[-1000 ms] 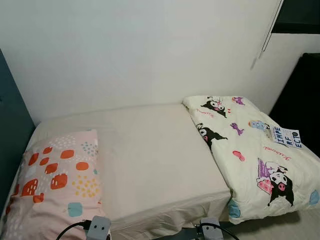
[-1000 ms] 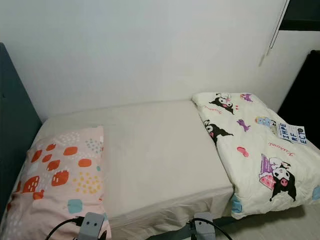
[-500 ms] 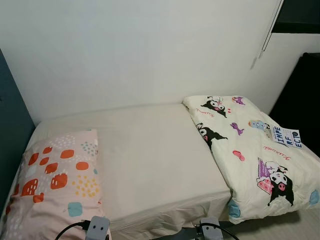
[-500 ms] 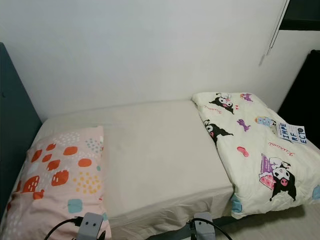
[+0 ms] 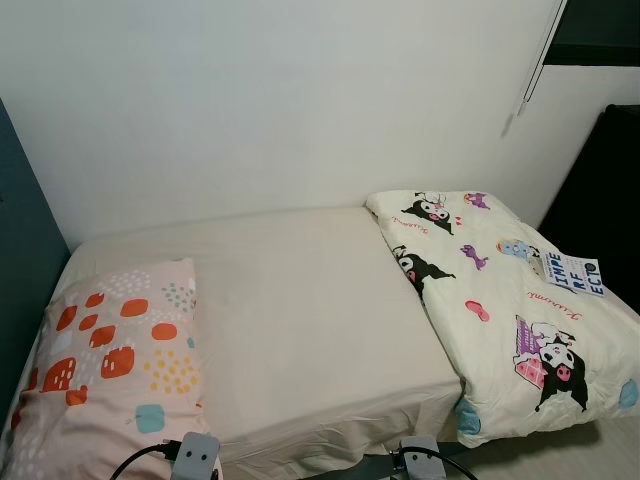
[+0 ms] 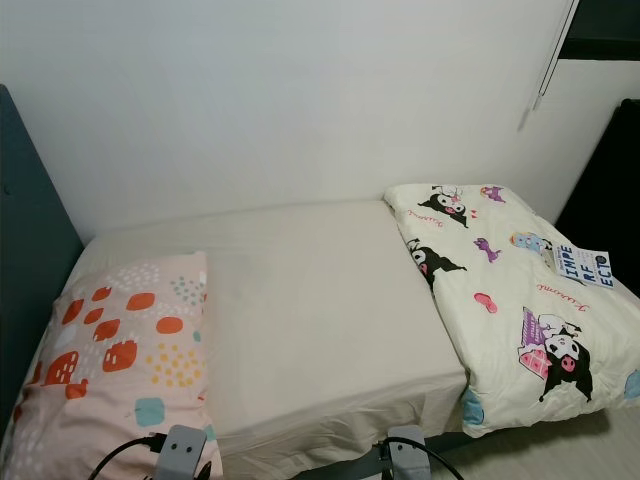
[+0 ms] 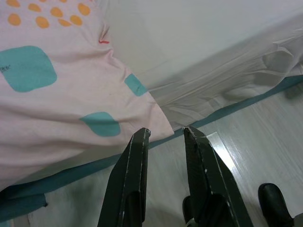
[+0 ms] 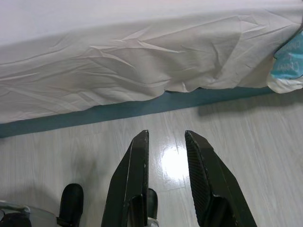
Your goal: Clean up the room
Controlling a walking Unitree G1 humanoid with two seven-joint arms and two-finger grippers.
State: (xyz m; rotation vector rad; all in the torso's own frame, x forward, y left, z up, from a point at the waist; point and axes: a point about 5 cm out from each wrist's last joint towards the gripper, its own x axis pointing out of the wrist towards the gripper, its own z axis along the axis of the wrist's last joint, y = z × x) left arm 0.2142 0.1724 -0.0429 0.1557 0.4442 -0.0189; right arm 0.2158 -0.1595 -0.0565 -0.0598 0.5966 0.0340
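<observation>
Standing at the near edge of the bed (image 5: 300,300), both arms low. Left gripper (image 7: 163,137) spread, empty, by the pillow (image 5: 115,360) corner; right gripper (image 8: 165,139) spread over the floor (image 8: 236,142). Pillow at left end, folded blanket (image 5: 500,310) at right with a booklet (image 5: 572,275) on top. Bed looks mostly tidy; booklet perhaps left to clear.

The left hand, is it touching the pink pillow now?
Apart. The left wrist view shows the left hand open and empty, hanging over the floor, with the pink pillow on the bed beyond the fingertips.
</observation>
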